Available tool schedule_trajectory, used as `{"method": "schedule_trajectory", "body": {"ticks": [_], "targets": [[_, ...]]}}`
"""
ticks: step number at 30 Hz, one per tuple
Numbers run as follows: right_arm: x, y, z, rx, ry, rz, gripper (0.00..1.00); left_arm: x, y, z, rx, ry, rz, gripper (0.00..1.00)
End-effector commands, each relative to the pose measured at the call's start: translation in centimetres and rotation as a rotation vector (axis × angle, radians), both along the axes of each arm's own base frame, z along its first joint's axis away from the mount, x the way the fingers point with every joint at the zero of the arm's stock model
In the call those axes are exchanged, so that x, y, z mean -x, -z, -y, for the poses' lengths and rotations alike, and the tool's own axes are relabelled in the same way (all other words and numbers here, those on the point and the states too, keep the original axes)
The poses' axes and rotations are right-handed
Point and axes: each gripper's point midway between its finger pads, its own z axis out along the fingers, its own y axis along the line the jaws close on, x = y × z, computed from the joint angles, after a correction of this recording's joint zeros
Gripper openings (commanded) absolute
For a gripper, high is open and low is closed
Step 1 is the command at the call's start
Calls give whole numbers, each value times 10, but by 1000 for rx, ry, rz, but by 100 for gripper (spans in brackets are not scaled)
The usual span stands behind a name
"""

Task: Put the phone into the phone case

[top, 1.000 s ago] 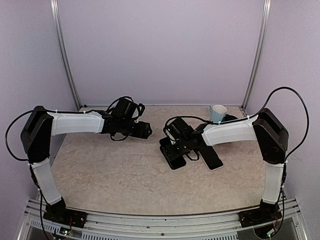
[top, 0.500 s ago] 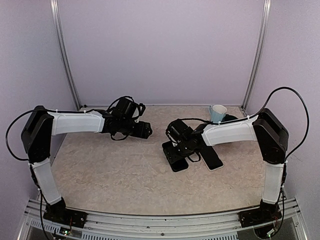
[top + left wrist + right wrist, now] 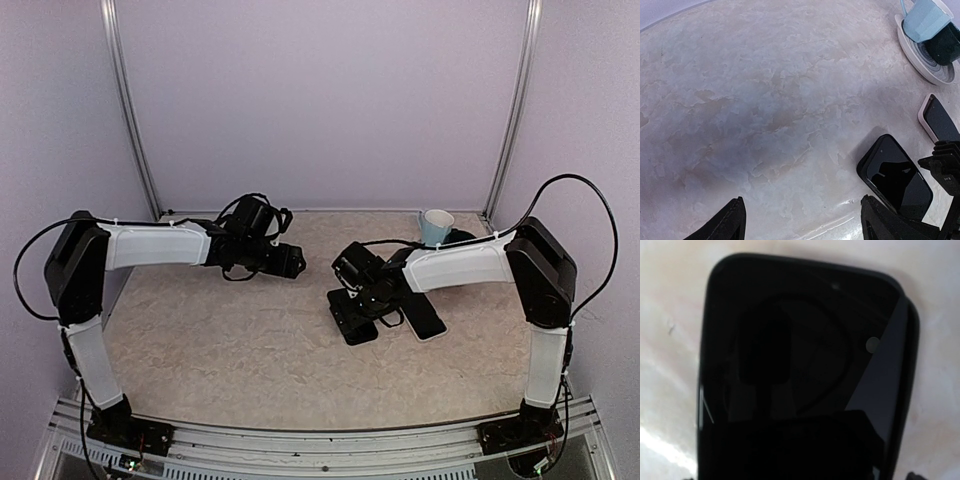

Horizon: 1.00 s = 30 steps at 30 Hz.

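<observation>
A black phone (image 3: 790, 350) lies flat on the table inside a black phone case, whose rim (image 3: 912, 355) shows along the phone's right edge. The pair sits mid-table (image 3: 352, 320) and low right in the left wrist view (image 3: 895, 175). My right gripper (image 3: 362, 292) hangs directly over the phone's near end. It is open, with its jaws standing wider than the phone and nothing held. My left gripper (image 3: 290, 262) hovers to the left of the phone, open and empty, with bare table between its fingertips (image 3: 735, 222).
A second flat device with a white rim (image 3: 425, 322) lies just right of the phone. At the back right, a pale blue cup (image 3: 435, 224) stands on a white saucer (image 3: 920, 67). Walls enclose the table on three sides.
My right gripper has shifted slightly right and toward the front above the phone, and the phone in its case has slid a little right. My left arm has stayed still.
</observation>
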Motion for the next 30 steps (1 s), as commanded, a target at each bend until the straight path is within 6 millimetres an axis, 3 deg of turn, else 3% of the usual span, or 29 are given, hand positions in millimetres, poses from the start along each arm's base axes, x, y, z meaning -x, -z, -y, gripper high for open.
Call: {"method": "schedule_trajectory", "body": {"ticks": [1, 8, 11, 15, 17, 21, 24, 30], "targets": [[-4, -28, -6, -17, -14, 42, 92, -1, 5, 18, 58, 54, -38, 79], [-7, -84, -30, -194, -139, 74, 92, 7, 22, 67, 176, 168, -118, 70], [-15, -90, -23, -250, -133, 50, 88, 7, 34, 80, 205, 182, -156, 58], [-30, -74, -5, -302, -76, -21, 64, 7, 42, 85, 224, 182, -183, 39], [-39, -63, 0, -331, -60, -46, 58, 9, 45, 88, 230, 186, -197, 38], [-52, -46, 5, -362, -50, -68, 55, 11, 54, 92, 228, 193, -218, 36], [-57, -37, 6, -382, -55, -88, 53, 8, 60, 95, 229, 191, -227, 26], [-57, -17, 12, -384, -36, -127, 51, 11, 64, 104, 249, 221, -253, 25]]}}
